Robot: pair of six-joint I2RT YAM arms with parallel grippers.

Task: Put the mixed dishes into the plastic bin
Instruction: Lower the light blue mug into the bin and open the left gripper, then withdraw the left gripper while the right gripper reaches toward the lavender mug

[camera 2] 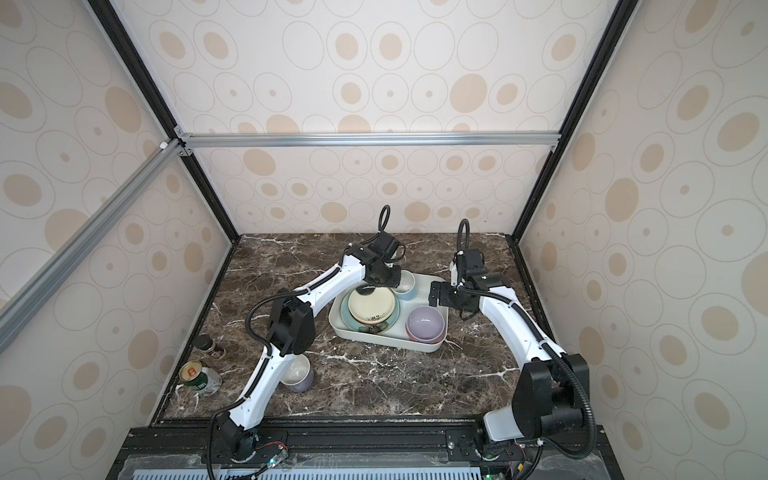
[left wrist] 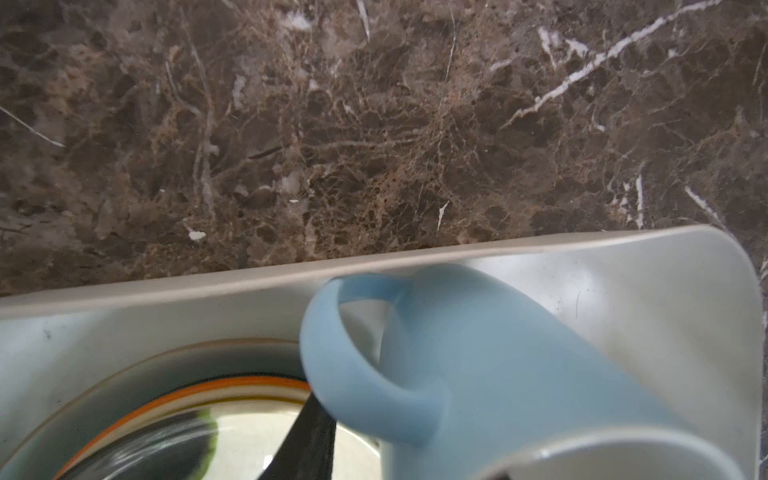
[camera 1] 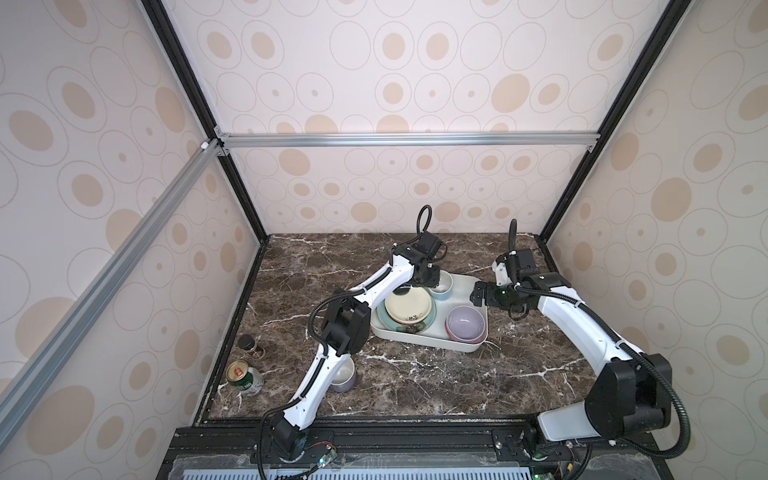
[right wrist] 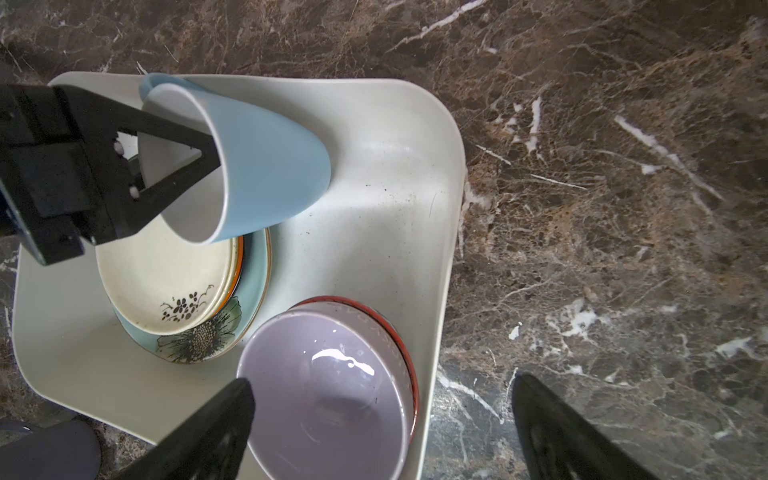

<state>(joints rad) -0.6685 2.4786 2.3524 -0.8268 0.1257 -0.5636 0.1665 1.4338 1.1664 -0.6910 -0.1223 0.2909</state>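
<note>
The white plastic bin (camera 1: 419,340) holds a cream plate (camera 1: 407,305) on a teal flowered plate (right wrist: 195,340). At its right sits a lavender-lined bowl (camera 1: 465,324), nested in another. A light-blue mug (camera 1: 441,286) stands at the bin's far side. My left gripper (camera 1: 432,283) straddles its wall by the handle. One finger (right wrist: 178,145) is inside, and the outer finger (left wrist: 309,440) stands a little off the wall, so it is open. My right gripper (right wrist: 382,380) hangs open over the bin's right rim. A lavender-grey mug (camera 1: 345,374) stands on the table, half hidden by the left arm.
A green drink can (camera 1: 244,377) stands upright and a small dark jar (camera 1: 250,345) stands near the table's left edge. The marble table (camera 1: 478,386) is walled on three sides by the frame.
</note>
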